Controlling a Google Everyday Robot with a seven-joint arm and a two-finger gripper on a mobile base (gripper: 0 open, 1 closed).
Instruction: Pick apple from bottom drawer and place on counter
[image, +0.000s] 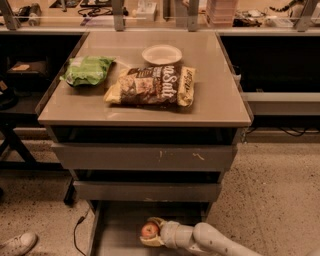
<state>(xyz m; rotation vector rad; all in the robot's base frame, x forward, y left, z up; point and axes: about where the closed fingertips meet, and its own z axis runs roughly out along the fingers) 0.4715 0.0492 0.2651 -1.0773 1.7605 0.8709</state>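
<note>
The apple (149, 230), small and red with a pale patch, sits between the fingers of my gripper (150, 231) well above the floor of the open bottom drawer (117, 235). The gripper is shut on the apple, with one finger above it and one below. My white arm (215, 241) reaches in from the lower right. The counter (215, 95) is the wide beige top of the grey cabinet, high above the drawer.
On the counter lie a green bag (86, 70), a brown-and-yellow chip bag (152, 86) and a white bowl (161, 54). Two grey drawers with scratched fronts (145, 157) overhang the bottom drawer. A cluttered workbench (160, 12) runs behind. A white shoe (17, 244) and a cable (76, 232) lie at lower left.
</note>
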